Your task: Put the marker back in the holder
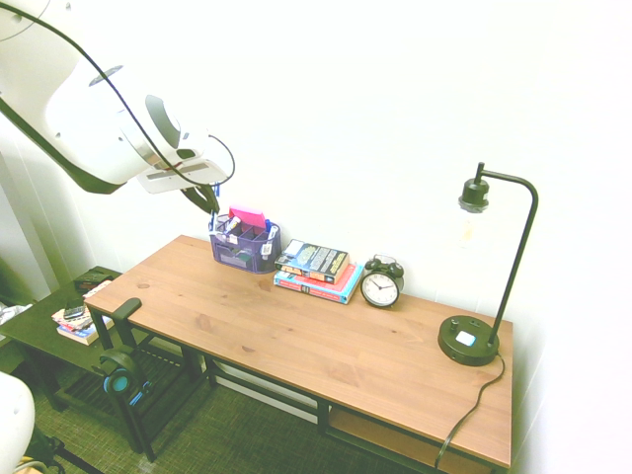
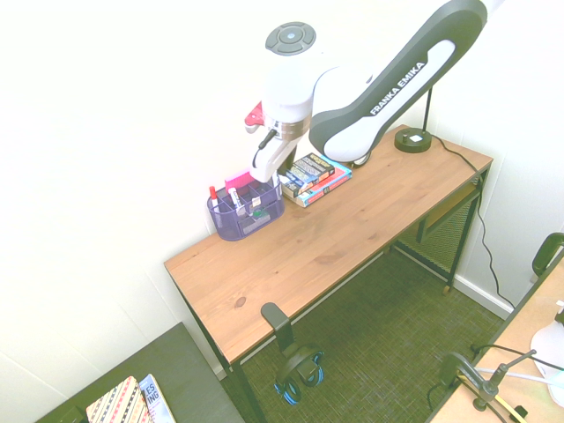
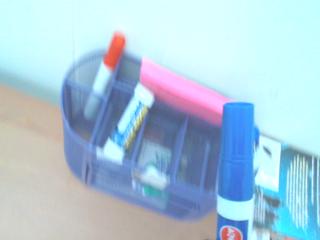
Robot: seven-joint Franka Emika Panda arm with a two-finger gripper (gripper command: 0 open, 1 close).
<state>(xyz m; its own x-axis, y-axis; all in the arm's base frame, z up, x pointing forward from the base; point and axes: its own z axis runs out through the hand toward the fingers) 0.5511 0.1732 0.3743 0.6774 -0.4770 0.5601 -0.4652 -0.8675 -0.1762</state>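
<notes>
The step in hand looks like the approach before the drop: the claw [image 1: 209, 202] hovers above and just to the room side of the holder [image 1: 245, 247], which stands at the back of the table [image 1: 296, 341] beside the stack of books [image 1: 318, 269]. To do it well, the marker [image 3: 236, 165] should be brought upright over a compartment that has free room, clear of the pink block [image 3: 180, 92] and of the red-capped pen [image 3: 105, 70] leaning in its cell. It should then be lowered straight until its lower end is well inside the mesh before release, so it does not catch a divider or tip the light organiser. The marker shows most clearly in the wrist view, rising from the bottom edge. It has a tall blue cap, a white band below it and a blue barrel section with a red label. The first exterior view makes it out too, and the claw is pinching it.
</notes>
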